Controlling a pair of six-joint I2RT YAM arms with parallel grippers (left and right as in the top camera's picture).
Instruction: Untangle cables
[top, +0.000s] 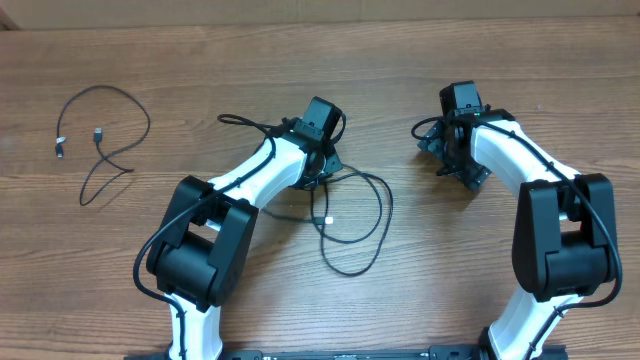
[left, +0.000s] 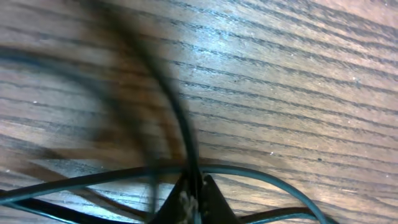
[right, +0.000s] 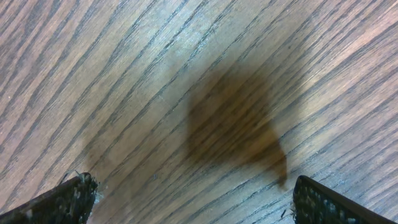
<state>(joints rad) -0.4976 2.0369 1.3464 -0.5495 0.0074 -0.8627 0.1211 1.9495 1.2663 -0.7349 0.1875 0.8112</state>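
A tangle of thin black cables (top: 365, 215) loops across the middle of the table, with a strand running up-left under my left arm. My left gripper (top: 320, 162) is down on that tangle. In the left wrist view its fingertips (left: 208, 200) are pressed together and shut on one thin cable (left: 180, 118), which rises blurred from between them. Other cable strands (left: 273, 180) curve past on the wood. A separate cable (top: 108, 140) with small plug ends lies loose at the far left. My right gripper (top: 446, 152) hovers open over bare wood; its fingers (right: 68, 200) stand wide apart with nothing between them.
The wooden table (top: 300, 50) runs to the back edge. Both white arms reach in from the front edge, the left arm (top: 250, 180) lying over part of the tangle. The right arm (top: 520, 160) stands at the right.
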